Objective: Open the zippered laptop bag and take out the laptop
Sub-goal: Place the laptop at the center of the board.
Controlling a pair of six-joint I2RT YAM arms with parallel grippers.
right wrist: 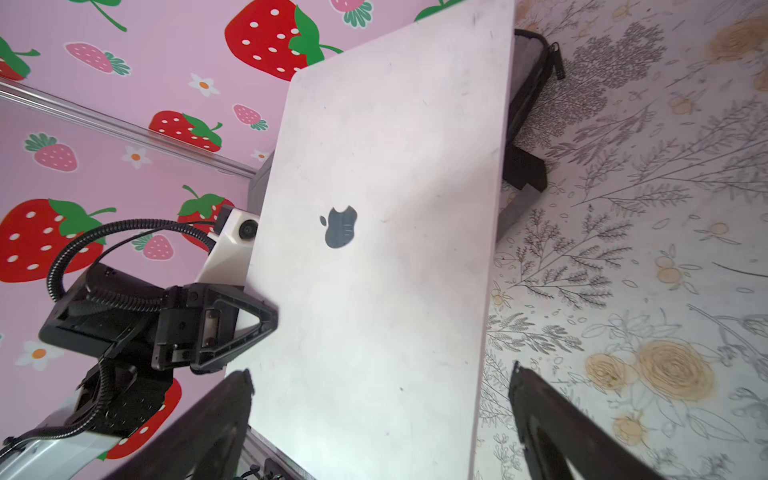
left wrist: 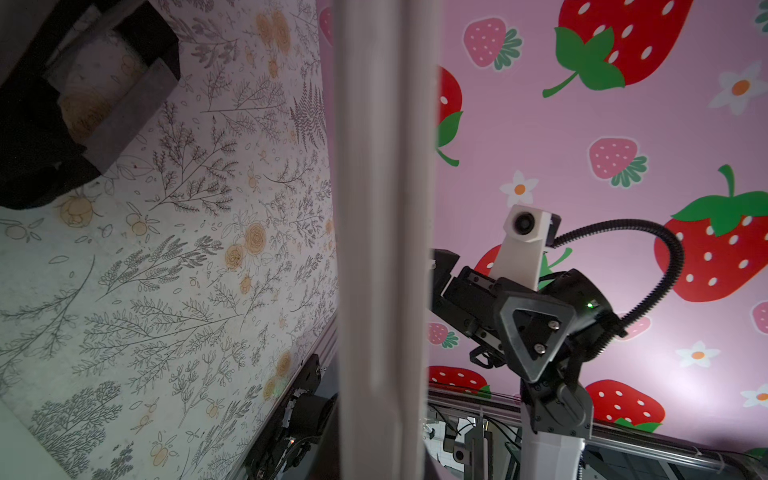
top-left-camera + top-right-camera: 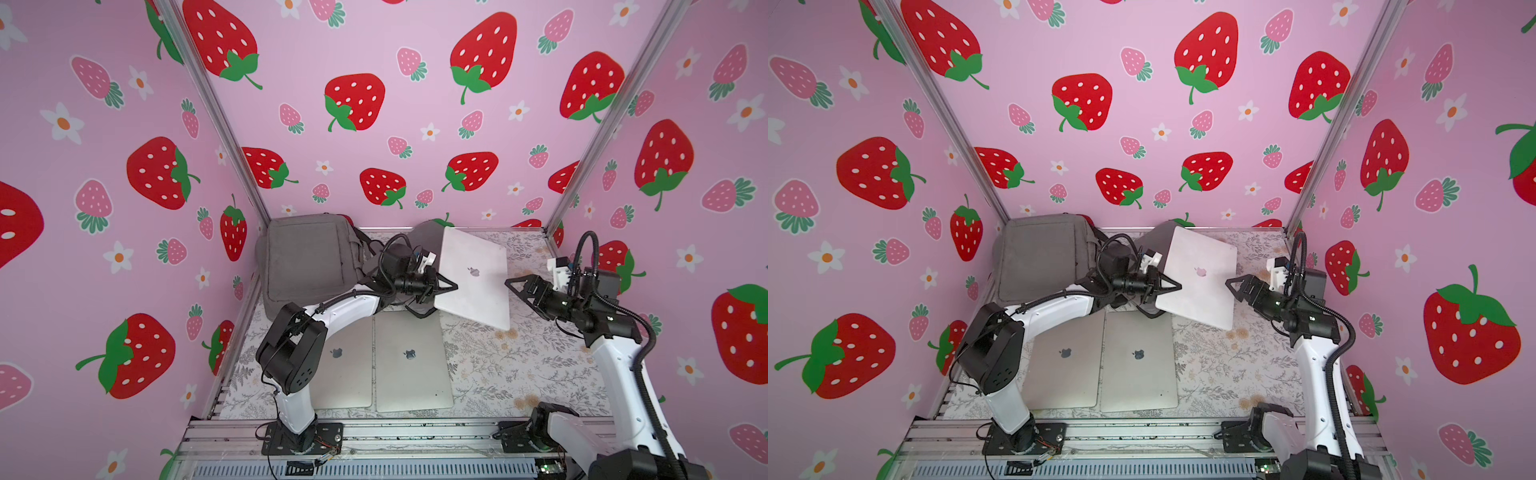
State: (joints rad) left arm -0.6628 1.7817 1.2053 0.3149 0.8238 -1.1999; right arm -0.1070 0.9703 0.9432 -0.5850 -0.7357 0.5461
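A silver laptop [image 3: 473,278] [image 3: 1200,276] [image 1: 374,249] hangs tilted above the table, its far corner near the back wall. My left gripper [image 3: 446,291] [image 3: 1170,291] is shut on the laptop's left edge. In the left wrist view the laptop's edge [image 2: 382,249] runs as a grey band and hides the fingers. My right gripper [image 3: 513,291] [image 3: 1231,289] [image 1: 380,370] stands open at the laptop's right edge, gripping nothing. A grey laptop bag [image 3: 307,262] [image 3: 1038,262] lies at the back left. Another grey bag with a dark zippered rim [image 1: 532,75] [image 3: 426,239] sits behind the laptop.
Two more silver laptops [image 3: 345,365] [image 3: 411,361] lie flat side by side on the floral table [image 3: 519,365], under my left arm. Strawberry-patterned walls close in the back and both sides. A metal rail [image 3: 415,436] runs along the front edge.
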